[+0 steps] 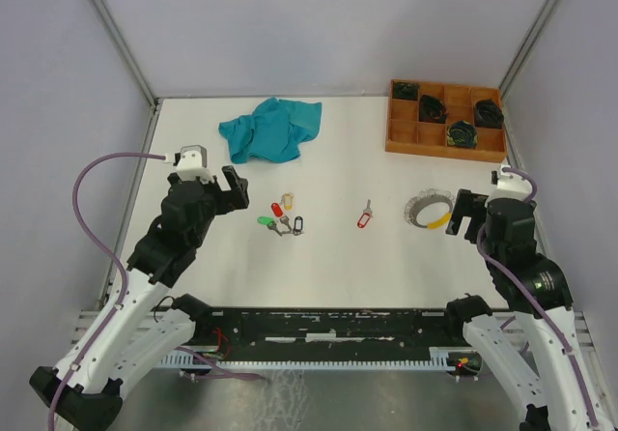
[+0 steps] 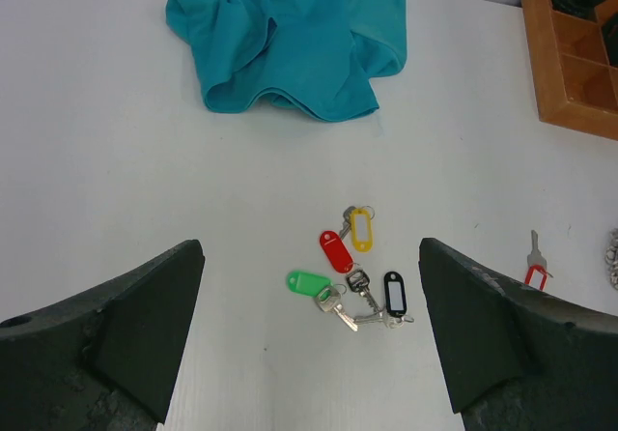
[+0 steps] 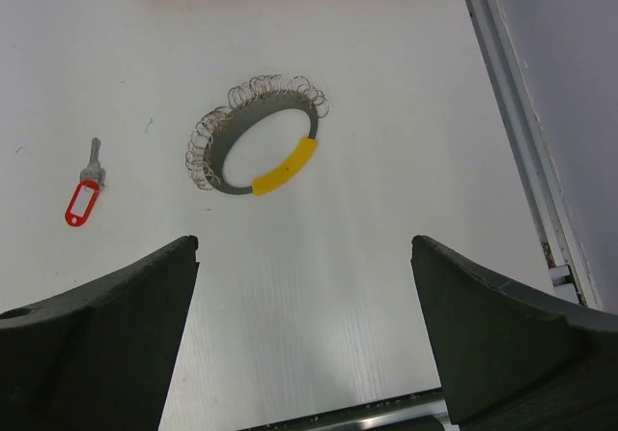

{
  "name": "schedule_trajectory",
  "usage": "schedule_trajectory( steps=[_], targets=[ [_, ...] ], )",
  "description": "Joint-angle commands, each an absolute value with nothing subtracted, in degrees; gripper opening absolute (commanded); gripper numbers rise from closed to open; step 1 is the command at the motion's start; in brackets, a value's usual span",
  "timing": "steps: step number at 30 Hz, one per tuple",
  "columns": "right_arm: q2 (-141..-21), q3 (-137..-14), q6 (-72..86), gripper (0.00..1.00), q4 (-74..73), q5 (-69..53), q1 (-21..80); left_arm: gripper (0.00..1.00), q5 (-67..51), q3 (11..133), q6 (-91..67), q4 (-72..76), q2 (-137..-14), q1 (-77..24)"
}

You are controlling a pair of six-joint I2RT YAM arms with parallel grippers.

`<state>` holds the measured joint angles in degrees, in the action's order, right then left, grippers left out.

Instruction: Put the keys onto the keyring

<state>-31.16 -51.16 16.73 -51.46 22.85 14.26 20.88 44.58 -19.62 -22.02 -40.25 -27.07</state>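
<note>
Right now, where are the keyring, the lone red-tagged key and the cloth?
keyring (image 3: 285, 167): right wrist view, yellow sleeve.
lone red-tagged key (image 3: 83, 204): right wrist view, red tag.
cloth (image 2: 290, 44): left wrist view, middle folds.

No readable text, number or brand anywhere, even on the tags of the keys (image 2: 357, 279)

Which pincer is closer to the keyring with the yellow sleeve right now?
Right. The right pincer hovers open just to the right of the keyring. The left pincer is far off to its left, open, beside the tagged keys.
</note>
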Motion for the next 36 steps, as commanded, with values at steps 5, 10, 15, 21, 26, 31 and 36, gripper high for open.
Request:
schedule_trajectory(
  steps=[5, 10, 15, 21, 26, 31, 36],
  targets=[
    [-30.7, -51.6, 16.5, 1.00, -49.6, 24.0, 14.5, 0.99, 18.7, 44.2, -17.6, -19.3, -39.7, -26.8],
    [-31.9, -52.6, 16.3, 1.00, -50.9, 23.4, 14.5, 0.99, 18.7, 43.9, -17.5, -18.5, -38.6, -26.8],
    [-33.7, -53.2, 15.8, 1.00, -50.8, 19.8, 14.5, 0.99, 18.5, 43.9, -17.6, -18.7, -38.0, -26.9],
    [-39.5, -53.7, 16.2, 1.00, -49.5, 15.0, 14.5, 0.99, 17.1, 45.3, -17.9, -20.7, -37.7, -26.8],
    [-45.1, -52.4, 17.0, 1.00, -45.8, 15.3, 14.5, 0.99, 16.2, 46.3, -16.1, -21.1, -38.4, -27.2],
    [-53.6, -50.7, 19.1, 1.00, -39.9, 17.8, 14.4, 0.99, 14.7, 44.6, -15.2, -19.4, -38.6, -27.4],
    [-62.5, -49.0, 21.7, 1.00, -31.3, 20.3, 14.1, 0.99, 12.8, 43.4, -13.8, -18.9, -37.7, -27.8]
  ],
)
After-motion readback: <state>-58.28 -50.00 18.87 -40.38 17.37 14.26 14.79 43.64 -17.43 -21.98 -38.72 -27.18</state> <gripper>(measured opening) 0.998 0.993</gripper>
